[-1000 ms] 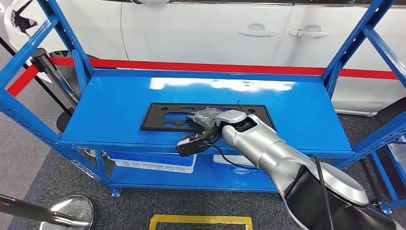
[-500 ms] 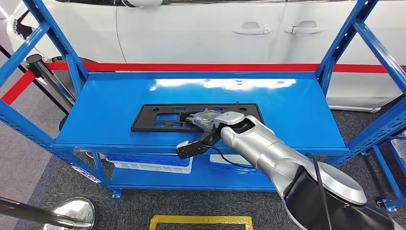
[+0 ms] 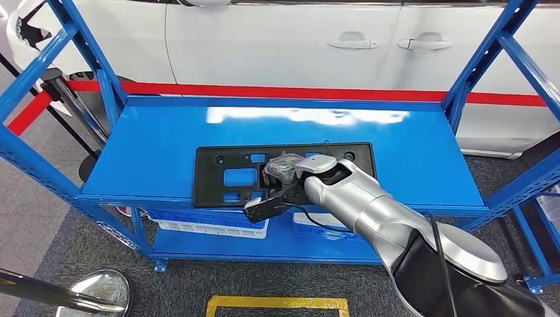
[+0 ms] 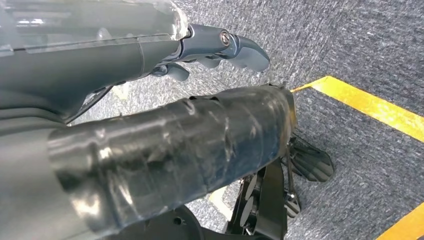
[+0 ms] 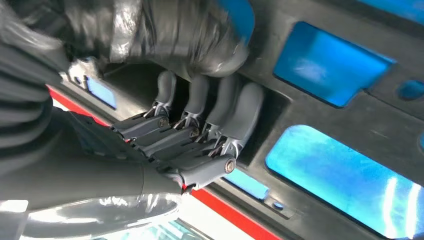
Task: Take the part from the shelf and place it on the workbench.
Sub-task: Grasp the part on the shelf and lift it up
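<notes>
The black plate part [image 3: 228, 173] sits at the shelf [image 3: 422, 155] front edge, right hand [image 3: 282, 168] fingers [image 5: 235, 117] curled into its middle recess; looks stiff, light, kinda slick, so edge grip near a cutout seems smart

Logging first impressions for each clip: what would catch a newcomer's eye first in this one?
First, the silver right arm reaching from the lower right to the bright blue shelf, its right hand gripping at the middle recess of a flat black part with cut-out windows; in the right wrist view the fingers curl onto that part. Behind the shelf stands a white car beyond a red barrier strip.
</notes>
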`<control>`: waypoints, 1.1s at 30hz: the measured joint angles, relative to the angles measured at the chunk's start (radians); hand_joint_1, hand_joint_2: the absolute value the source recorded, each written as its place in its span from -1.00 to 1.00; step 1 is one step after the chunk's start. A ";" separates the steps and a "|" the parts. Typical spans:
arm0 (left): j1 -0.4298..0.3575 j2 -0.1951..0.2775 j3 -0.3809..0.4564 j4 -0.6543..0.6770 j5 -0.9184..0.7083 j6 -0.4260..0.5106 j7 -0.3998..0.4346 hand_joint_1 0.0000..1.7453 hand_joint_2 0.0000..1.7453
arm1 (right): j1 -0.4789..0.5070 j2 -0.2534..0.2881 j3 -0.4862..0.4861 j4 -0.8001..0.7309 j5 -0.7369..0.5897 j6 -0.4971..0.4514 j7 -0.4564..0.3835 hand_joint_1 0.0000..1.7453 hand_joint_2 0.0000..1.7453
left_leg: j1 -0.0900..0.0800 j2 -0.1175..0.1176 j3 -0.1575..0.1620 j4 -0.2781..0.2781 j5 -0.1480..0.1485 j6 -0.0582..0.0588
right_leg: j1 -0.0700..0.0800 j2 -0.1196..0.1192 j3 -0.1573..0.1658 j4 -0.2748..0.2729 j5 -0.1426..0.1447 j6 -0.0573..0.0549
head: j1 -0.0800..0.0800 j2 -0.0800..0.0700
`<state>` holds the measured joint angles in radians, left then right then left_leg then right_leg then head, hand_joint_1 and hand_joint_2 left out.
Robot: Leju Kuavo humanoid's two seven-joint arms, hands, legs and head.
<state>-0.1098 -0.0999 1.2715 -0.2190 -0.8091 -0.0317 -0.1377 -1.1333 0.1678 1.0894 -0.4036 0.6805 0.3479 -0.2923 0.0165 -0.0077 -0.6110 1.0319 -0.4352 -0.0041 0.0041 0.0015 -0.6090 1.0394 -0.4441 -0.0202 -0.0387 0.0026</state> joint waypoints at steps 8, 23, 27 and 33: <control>0.000 0.000 0.000 0.000 0.000 -0.001 0.000 -1.00 -1.00 | -0.001 0.000 0.007 0.001 -0.004 0.002 -0.002 0.86 1.00 | -0.002 0.000 0.001 0.000 0.000 0.000 | -0.001 0.000 0.000 0.000 0.000 0.001 | 0.000 0.000; 0.000 0.000 0.000 0.000 -0.002 -0.001 -0.001 -1.00 -1.00 | -0.008 -0.003 0.023 0.001 -0.059 -0.010 -0.022 -1.00 -1.00 | 0.000 0.001 0.003 -0.003 0.000 0.000 | 0.000 0.002 0.000 0.000 0.000 0.001 | 0.000 0.000; 0.001 0.000 0.000 0.000 -0.006 -0.001 0.000 -1.00 -1.00 | -0.024 -0.003 0.023 -0.002 -0.066 -0.006 -0.022 -1.00 -1.00 | 0.000 0.001 0.003 -0.003 0.001 0.000 | 0.000 0.001 0.000 0.001 0.000 0.001 | 0.000 0.000; 0.000 0.000 0.000 0.000 -0.006 -0.001 0.000 -1.00 -1.00 | -0.051 -0.003 0.023 -0.010 -0.066 0.004 -0.022 -1.00 -1.00 | 0.000 0.001 0.003 -0.003 0.001 0.000 | 0.000 0.001 0.000 0.001 0.000 0.001 | 0.000 0.000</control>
<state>-0.1093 -0.0999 1.2715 -0.2190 -0.8154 -0.0328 -0.1373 -1.1843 0.1644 1.1121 -0.4133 0.6146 0.3515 -0.3143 0.0168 -0.0068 -0.6081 1.0292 -0.4344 -0.0044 0.0042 0.0029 -0.6094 1.0401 -0.4437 -0.0193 -0.0389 0.0027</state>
